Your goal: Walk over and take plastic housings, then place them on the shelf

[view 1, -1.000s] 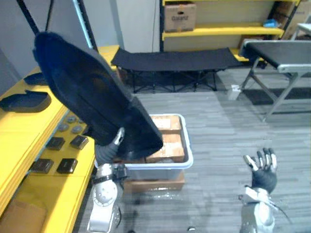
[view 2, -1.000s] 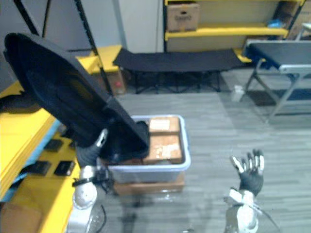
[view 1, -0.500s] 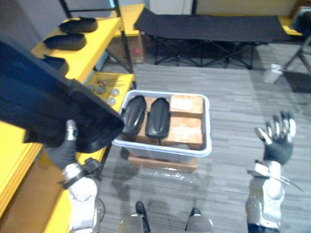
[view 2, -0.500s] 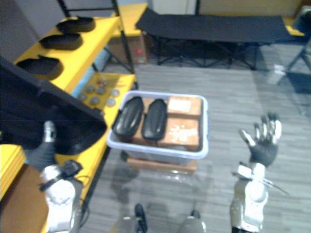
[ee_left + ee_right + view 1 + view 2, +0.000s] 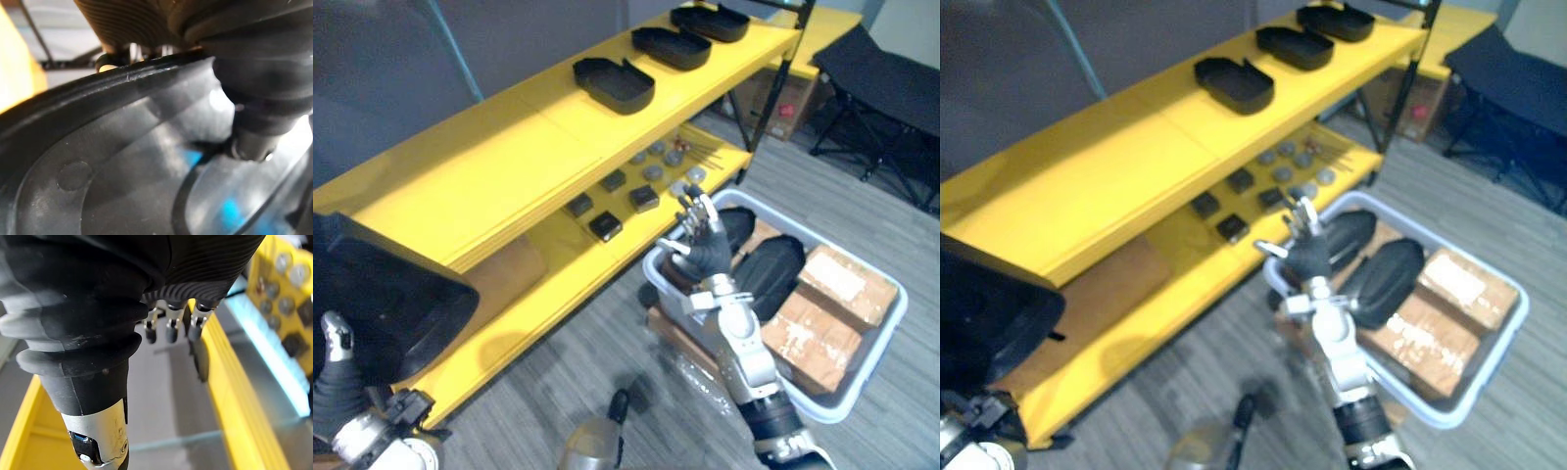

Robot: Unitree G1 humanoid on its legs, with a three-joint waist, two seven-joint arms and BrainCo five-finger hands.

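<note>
Plastic housing (image 5: 382, 304), a large black shell with its hollow side turned toward the head camera, is off the floor beside the near end of the shelf (image 5: 489, 166), carried in the left hand (image 5: 333, 377) at the lower left of the head views. The left wrist view explains the hold: the fingers hook over the shell's rim from outside while the thumb (image 5: 254, 132) presses on the inner wall. The hand is thus clamped on the rim, a grip that suits a thin-walled part too wide to wrap. Three more housings (image 5: 612, 83) lie hollow side up in a row along the far half of the top board, toward its far corner, leaving the near half bare. I judge that bare stretch is where the carried one is meant to go, continuing the row. The right hand (image 5: 702, 245) is raised with fingers straight and slightly apart, holding nothing, and shows over the corner of the white bin (image 5: 871, 354) nearest the shelf; it is on the move rather than held still. In the bin two further housings (image 5: 773, 274) lie rounded side up along the shelf side, with cardboard boxes (image 5: 822, 313) filling the other side, so stock remains to fetch. Small dark parts (image 5: 607, 225) occupy the lower board, probably why the shells go on top. The next move, as I read it, is to lift the shell over the top board's front edge and set it flat before easing the thumb; left tilted, it could slide off that edge
</note>
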